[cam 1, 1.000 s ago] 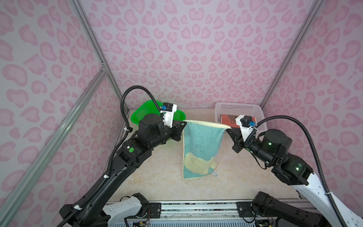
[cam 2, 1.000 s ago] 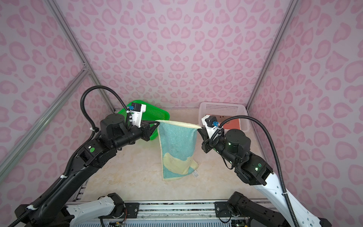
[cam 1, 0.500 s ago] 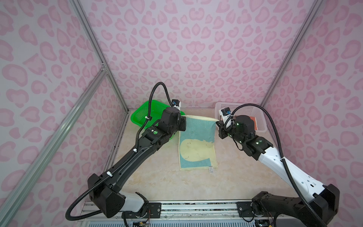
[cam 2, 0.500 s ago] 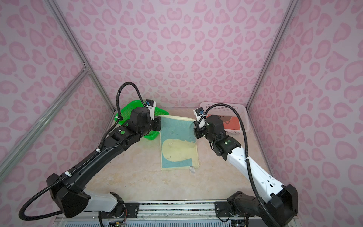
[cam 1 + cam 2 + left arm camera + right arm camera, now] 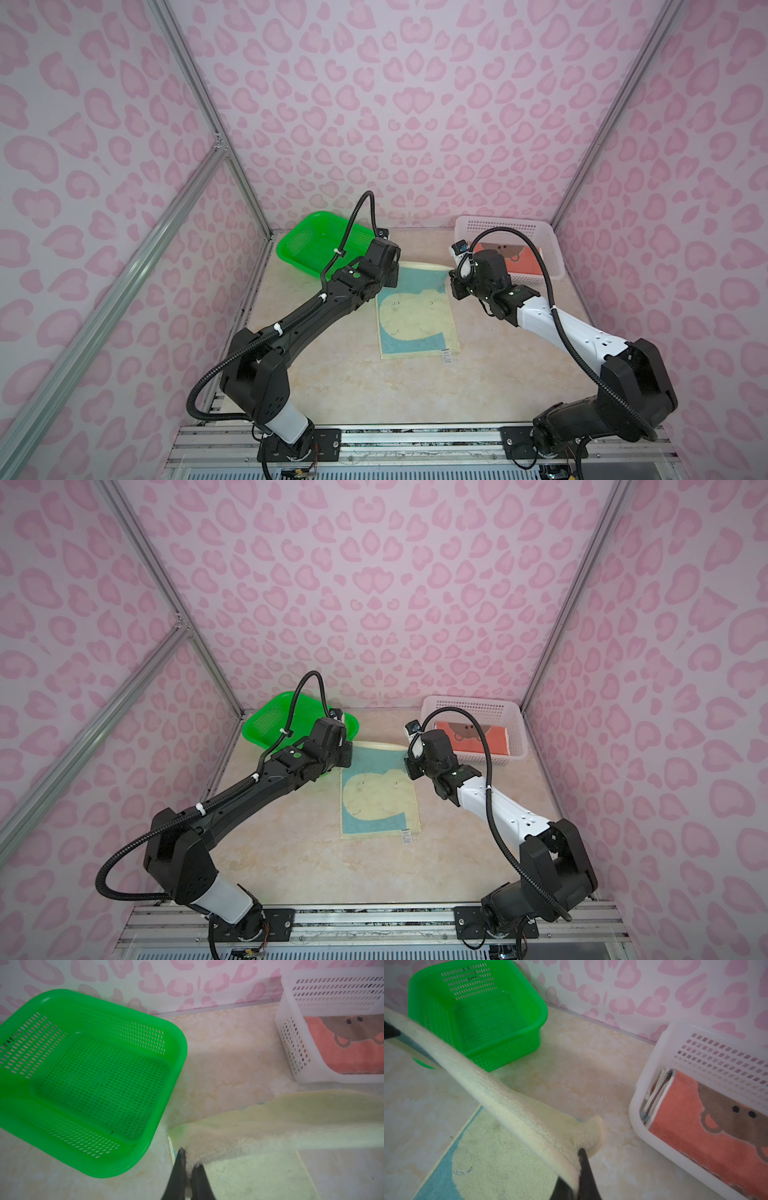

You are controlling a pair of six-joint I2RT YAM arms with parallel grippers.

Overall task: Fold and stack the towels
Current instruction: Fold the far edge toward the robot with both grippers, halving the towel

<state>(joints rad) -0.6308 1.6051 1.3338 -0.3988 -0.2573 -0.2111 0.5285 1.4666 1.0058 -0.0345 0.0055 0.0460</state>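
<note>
The pale yellow and teal terry towel (image 5: pixel 415 320) lies lengthwise in the middle of the cream marbled tabletop (image 5: pixel 374 386). Its near end is flat, with a small white label (image 5: pixel 446 356) at the near right corner. The far edge is lifted off the surface and pulled into a taut cream band between the two arms.

The left gripper (image 5: pixel 190 1158) is pinched tight on the far left corner, the pile bunching between its black fingers (image 5: pixel 179 1167). The right gripper (image 5: pixel 574 1167) is clamped the same way on the far right corner, where the cloth curls over a fingertip. In both top views the wrists hang over those corners and hide the jaws.

Just beyond the left arm, towards the back left, sits the bright green perforated plastic basket (image 5: pixel 305 243). At the back right stands the white perforated plastic basket (image 5: pixel 505 226), well apart from the green one. It holds a folded orange towel with a brown bear (image 5: pixel 521 262), which lies on top of the edges of other folded cloth (image 5: pixel 654 1088). Pink spotted walls (image 5: pixel 395 104) close in the back and both sides.
</note>
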